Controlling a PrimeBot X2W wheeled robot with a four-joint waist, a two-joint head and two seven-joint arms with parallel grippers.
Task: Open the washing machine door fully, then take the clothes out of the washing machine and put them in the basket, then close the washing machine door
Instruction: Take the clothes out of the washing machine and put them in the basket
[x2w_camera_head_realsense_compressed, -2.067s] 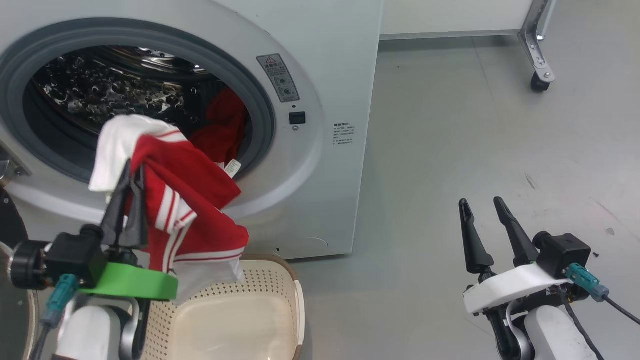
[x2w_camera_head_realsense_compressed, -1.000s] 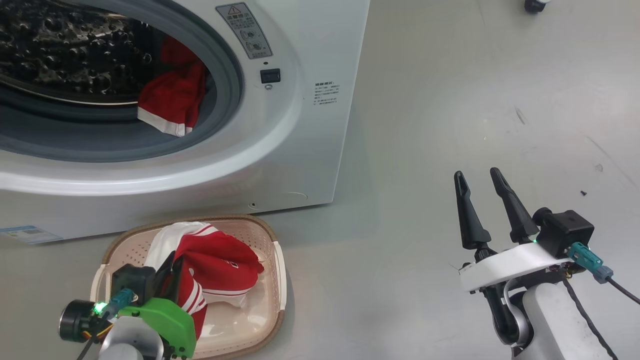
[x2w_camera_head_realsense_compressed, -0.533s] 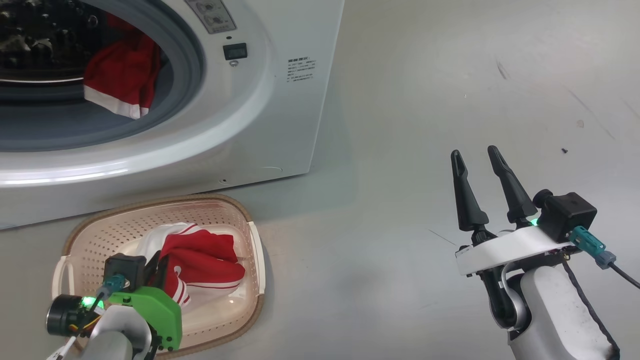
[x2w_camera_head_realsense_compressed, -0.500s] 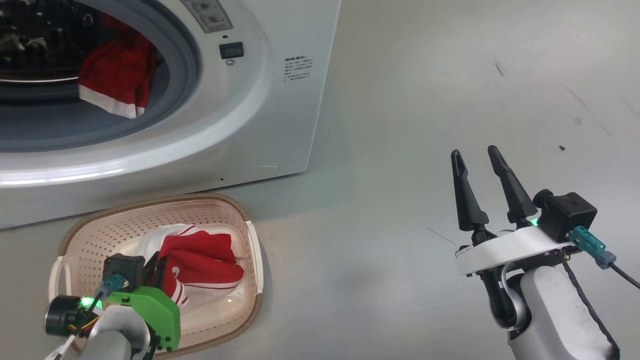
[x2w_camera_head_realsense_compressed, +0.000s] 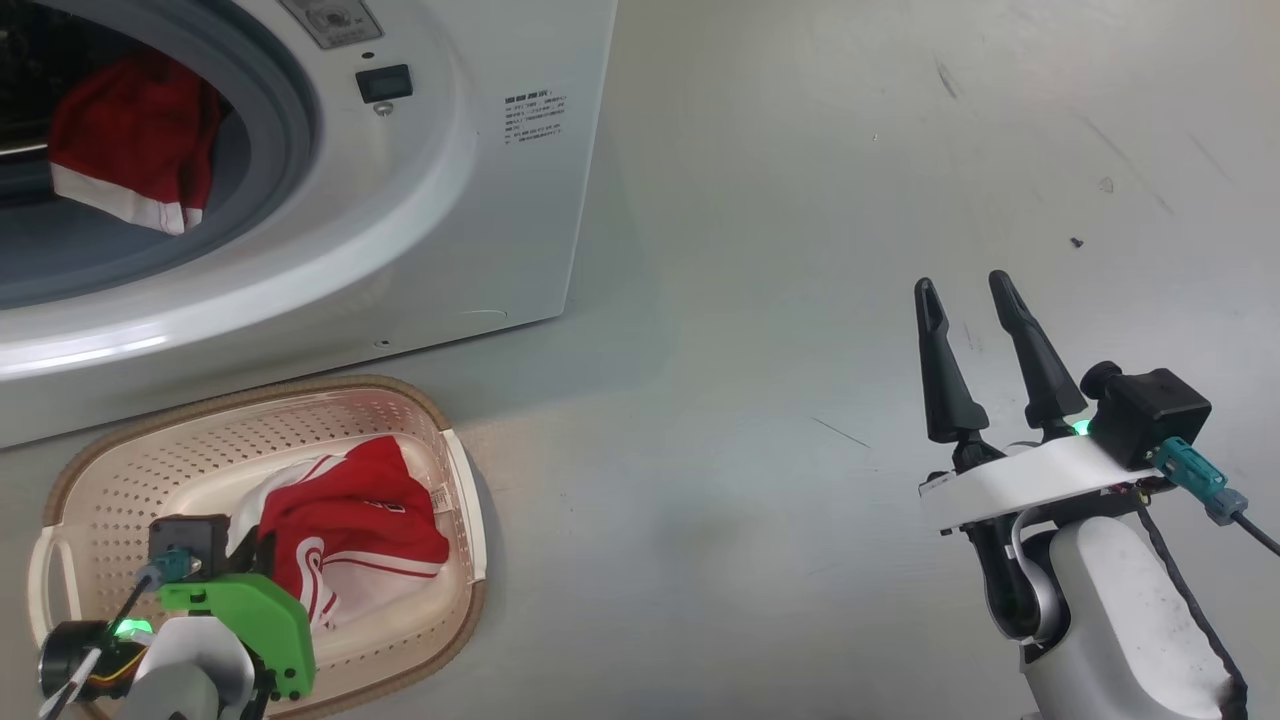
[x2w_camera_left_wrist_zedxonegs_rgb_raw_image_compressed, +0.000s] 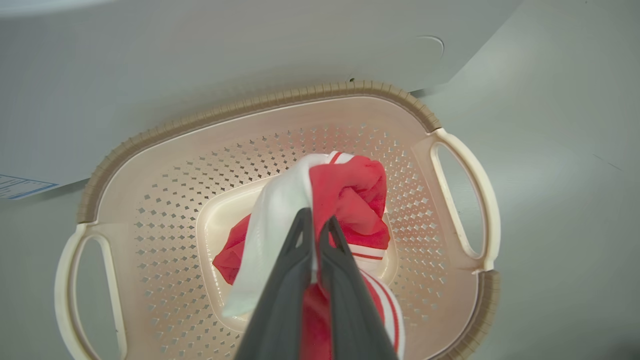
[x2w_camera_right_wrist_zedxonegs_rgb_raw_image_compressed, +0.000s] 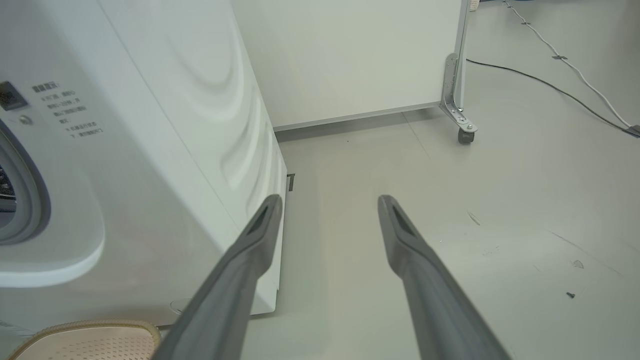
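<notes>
Carried down from the washing machine (x2w_camera_head_realsense_compressed: 480, 200), a red garment (x2w_camera_head_realsense_compressed: 350, 510) now sits in the basket (x2w_camera_head_realsense_compressed: 250, 398) — left hand (x2w_camera_left_wrist_zedxonegs_rgb_raw_image_compressed: 316, 225) still clamped on it, right hand (x2w_camera_head_realsense_compressed: 962, 282) spread empty — while a second garment (x2w_camera_head_realsense_compressed: 130, 150) waits inside.

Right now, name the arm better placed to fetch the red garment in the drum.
Probably left: the right gripper is open and empty but far from the drum, while the left gripper is shut on clothes in the basket but much nearer.
</notes>
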